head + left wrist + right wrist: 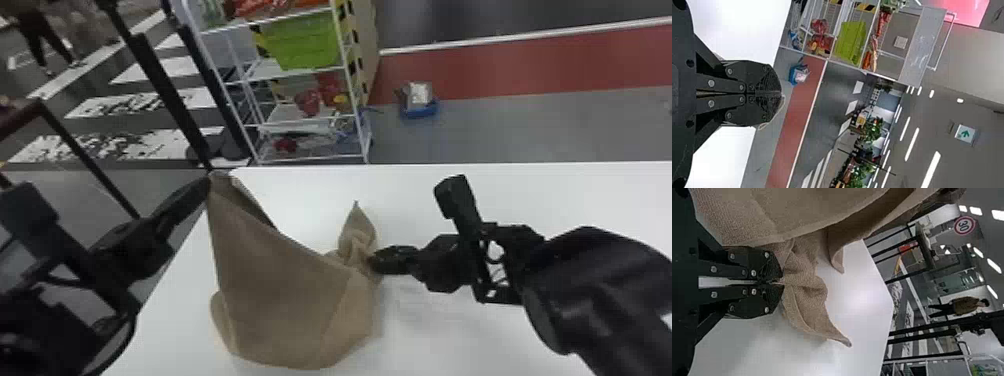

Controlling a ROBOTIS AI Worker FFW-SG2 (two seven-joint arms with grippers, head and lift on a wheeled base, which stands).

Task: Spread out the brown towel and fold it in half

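My left tool (204, 184) is clamping a corner of the brown towel (285, 280) at ten to eleven o'clock from the cloth's middle; its fingers (764, 76) are pressing together, with a thin rim of cloth showing around their tips. My right tool (376, 261) is pinching a bunched part at three o'clock, its fingers (772, 266) closing at the tips while a narrow gap is showing farther back. My left arm is coming in from eight o'clock and pointing up toward one or two, holding its corner raised by the far left corner of the counter (460, 335). My right arm is entering from four o'clock and pointing toward nine, keeping its grip low. Between my tools the towel is sloping in a broad sheet, sagging toward six o'clock over the counter, with a rounded flap bulging at eight. A crumpled peak is standing up between one and two o'clock, just beside my right tool and crowding its tips. Beyond the counter, a white rack (353, 90) is standing at twelve o'clock with a green bin (306, 46), and a blue container (420, 111) is sitting on the floor at one.
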